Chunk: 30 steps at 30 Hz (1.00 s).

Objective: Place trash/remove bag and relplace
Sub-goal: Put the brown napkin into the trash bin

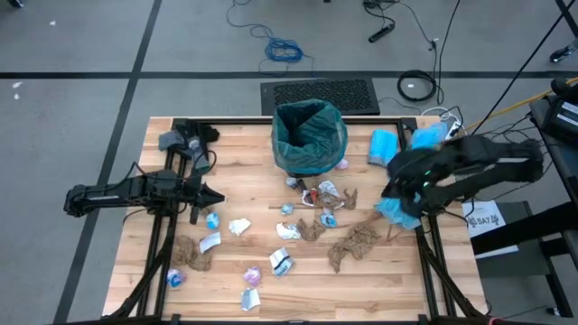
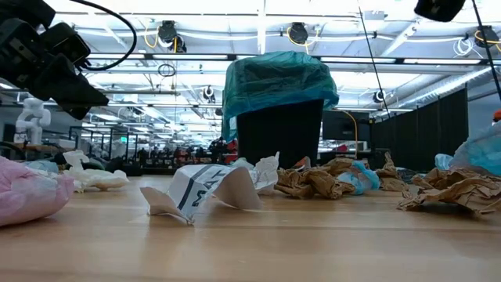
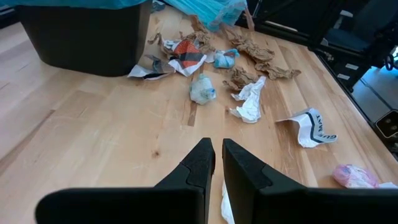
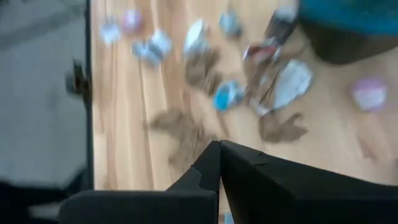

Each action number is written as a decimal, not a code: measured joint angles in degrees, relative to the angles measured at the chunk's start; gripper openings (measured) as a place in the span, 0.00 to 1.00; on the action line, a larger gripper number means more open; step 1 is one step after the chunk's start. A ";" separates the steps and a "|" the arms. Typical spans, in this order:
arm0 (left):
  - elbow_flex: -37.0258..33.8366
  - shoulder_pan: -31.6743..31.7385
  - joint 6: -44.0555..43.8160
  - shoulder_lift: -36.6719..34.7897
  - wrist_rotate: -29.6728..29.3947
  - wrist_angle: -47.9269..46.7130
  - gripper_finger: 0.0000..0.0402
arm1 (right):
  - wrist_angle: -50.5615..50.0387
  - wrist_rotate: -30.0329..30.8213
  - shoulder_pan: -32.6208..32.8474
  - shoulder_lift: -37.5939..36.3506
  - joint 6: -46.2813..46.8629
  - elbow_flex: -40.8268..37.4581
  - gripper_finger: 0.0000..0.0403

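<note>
The black bin (image 1: 310, 161), lined with the dark teal bag (image 1: 310, 131), stands at the far middle of the table; the bag's top is folded over the rim (image 2: 278, 82). Trash scraps (image 1: 312, 221) lie scattered on the wood in front of it, among them brown wads (image 1: 357, 242) and white wrappers (image 3: 249, 102). My left gripper (image 1: 219, 196) (image 3: 218, 158) hovers shut over the left part of the table, above a white scrap (image 3: 225, 205). My right gripper (image 4: 219, 149) is shut near the right edge, over a paler sky-blue bag (image 1: 397, 213). My right gripper is shut directly above the sky-blue bag (image 1: 397, 213); its own body hides the place, and I cannot tell whether it touches the bag.
Two more sky-blue bags (image 1: 384, 144) (image 1: 424, 137) lie at the far right beside the bin. A pink wad (image 2: 27, 196) and a white printed wrapper (image 2: 207, 188) sit near the near edge. Bare wood shows between the left gripper and the bin (image 3: 93, 118).
</note>
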 joint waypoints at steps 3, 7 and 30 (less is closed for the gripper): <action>-0.01 0.00 0.00 0.01 0.00 0.01 0.10 | -0.29 0.01 3.51 4.21 -3.64 -0.02 0.00; -0.02 0.00 0.00 0.00 0.00 0.00 0.10 | 0.00 0.04 7.81 9.94 -7.70 -0.01 0.00; -0.02 0.00 0.01 0.02 0.00 0.02 0.10 | 11.90 -0.20 14.48 34.51 -31.91 -0.01 0.51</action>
